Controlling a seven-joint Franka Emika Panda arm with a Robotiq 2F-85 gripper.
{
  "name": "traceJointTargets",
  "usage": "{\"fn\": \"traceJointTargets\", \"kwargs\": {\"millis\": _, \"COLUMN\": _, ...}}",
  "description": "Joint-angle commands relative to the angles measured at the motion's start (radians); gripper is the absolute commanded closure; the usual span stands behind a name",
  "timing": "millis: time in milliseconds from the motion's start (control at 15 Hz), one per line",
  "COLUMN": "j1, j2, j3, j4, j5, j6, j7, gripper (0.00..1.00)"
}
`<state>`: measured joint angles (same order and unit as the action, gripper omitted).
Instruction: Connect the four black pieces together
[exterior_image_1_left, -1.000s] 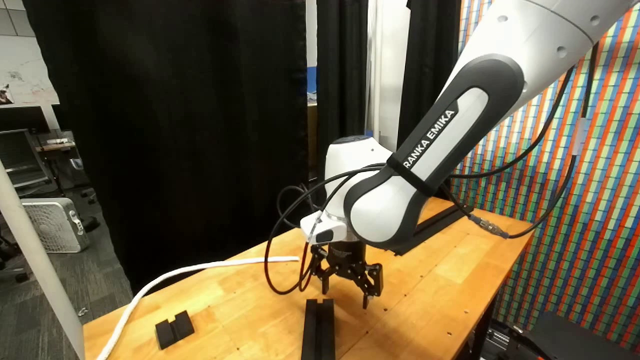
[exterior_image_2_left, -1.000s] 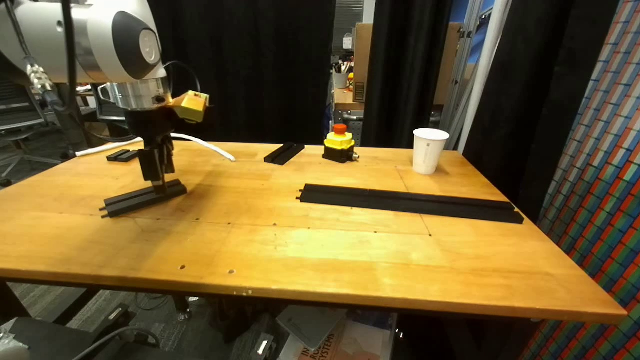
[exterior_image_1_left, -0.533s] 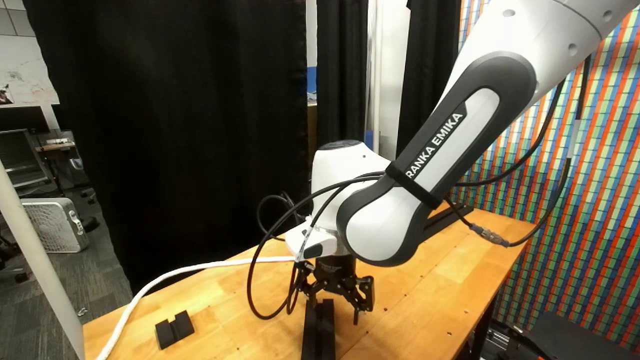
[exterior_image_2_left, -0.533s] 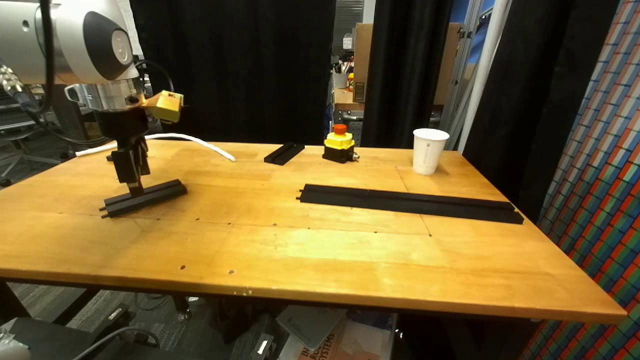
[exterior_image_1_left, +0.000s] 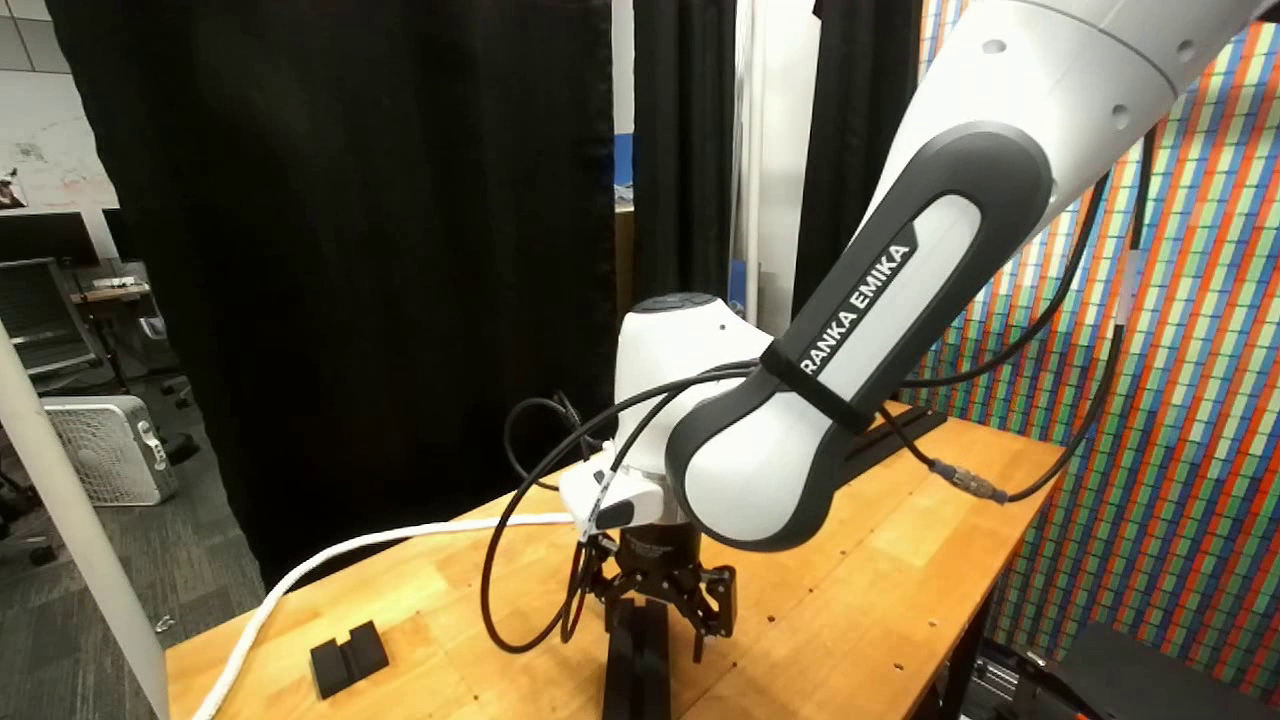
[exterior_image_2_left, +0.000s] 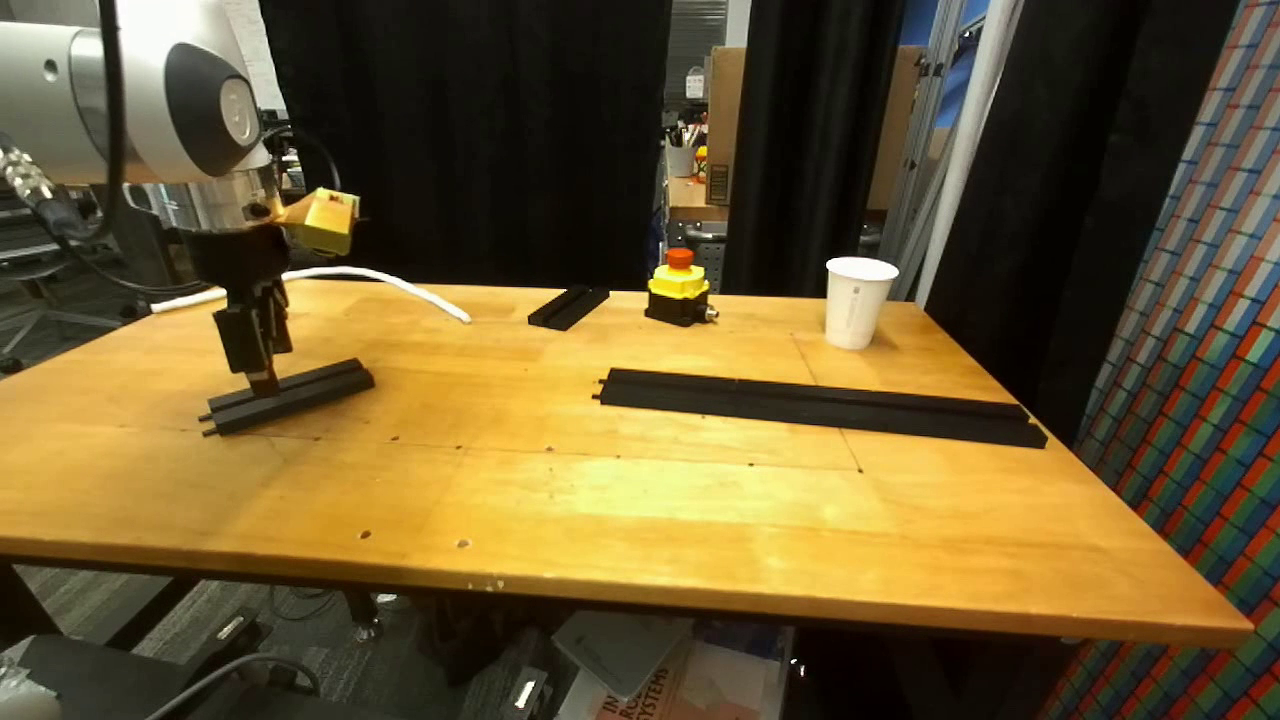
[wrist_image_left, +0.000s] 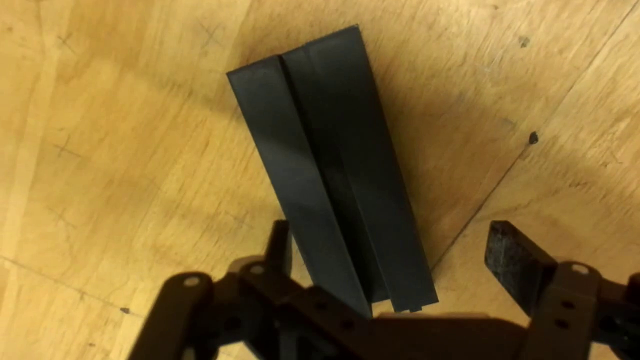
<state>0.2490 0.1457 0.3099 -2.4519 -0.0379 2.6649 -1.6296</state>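
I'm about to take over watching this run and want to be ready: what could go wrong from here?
In the wrist view, the loose black bar shows aslant between the fingertips of the open hand, much nearer one, so closing might shove or twist it. In an exterior view, small pins stick out of the joined strip toward that bar; a skewed approach could jam. A black cable loops down beside the hand and might snag.

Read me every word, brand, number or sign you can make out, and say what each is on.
"RANKA EMIKA": on the robot arm, the start covered by a black strap.
"SYSTEMS": on a printed cover below the table; letters beside it unclear.
Too small or blurred to read: print on the gripper, white cup and cardboard box; scrawl on the white panel.
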Motion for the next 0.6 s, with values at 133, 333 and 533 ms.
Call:
{"fn": "traceJointTargets", "kwargs": {"millis": 133, "j1": 0.025, "j2": 0.075, "j3": 0.007, "j4": 0.058, "j5": -0.062, "j6": 0.064, "j7": 0.120, "gripper": 0.00}}
{"fn": "traceJointTargets", "kwargs": {"millis": 333, "j1": 0.036, "j2": 0.104, "j3": 0.006, "j4": 0.081, "j5": -0.125, "j6": 0.072, "j7": 0.171, "gripper": 0.00}}
{"fn": "traceJointTargets", "kwargs": {"millis": 533, "j1": 0.037, "j2": 0.119, "j3": 0.011, "j4": 0.079, "j5": -0.181, "j6": 0.096, "j7": 0.168, "gripper": 0.00}}
